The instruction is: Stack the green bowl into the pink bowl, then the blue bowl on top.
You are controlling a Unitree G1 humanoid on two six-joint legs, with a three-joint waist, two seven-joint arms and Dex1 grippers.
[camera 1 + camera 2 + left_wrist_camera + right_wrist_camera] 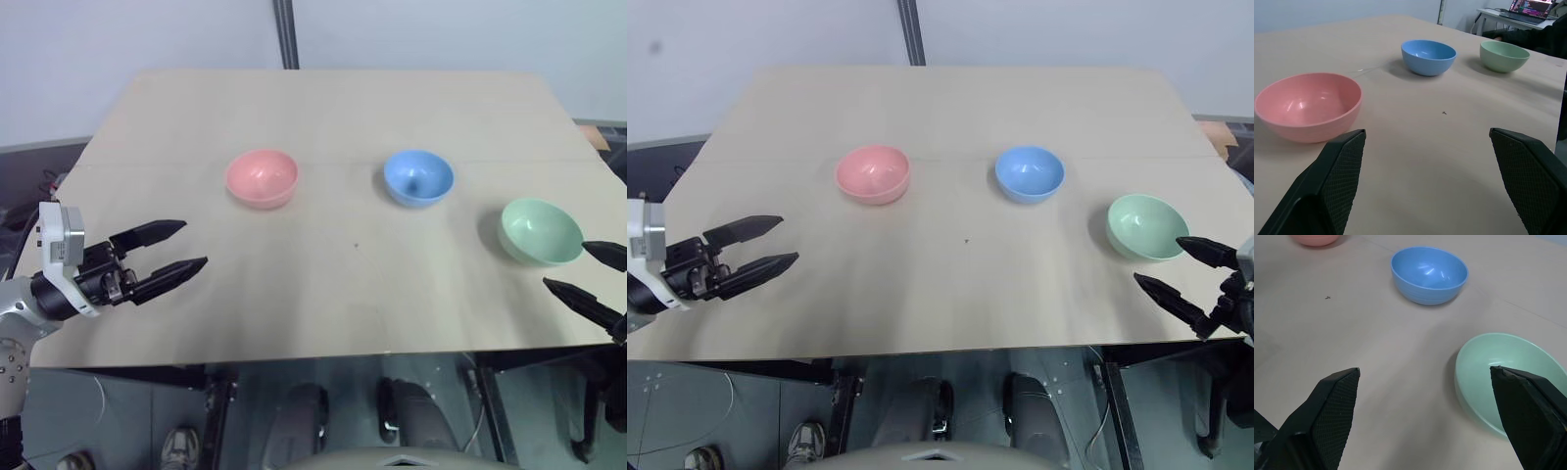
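Observation:
Three small bowls stand apart on the wooden table (pixel 333 284). The pink bowl (pixel 262 178) is to the left, the blue bowl (pixel 418 177) in the middle and the green bowl (pixel 539 231) to the right. All three are upright and hold nothing. My left gripper (pixel 182 249) hovers open near the table's left front, short of the pink bowl (pixel 1309 105). At the right front edge my right gripper (pixel 1178 266) is open just beside the green bowl (pixel 1503 377), with one fingertip near its rim. Neither gripper holds anything.
A dark vertical post (pixel 285 34) rises behind the table's far edge. A laptop on a desk (pixel 1528 10) sits beyond the table in the left wrist view. Bare tabletop lies between the bowls and the front edge.

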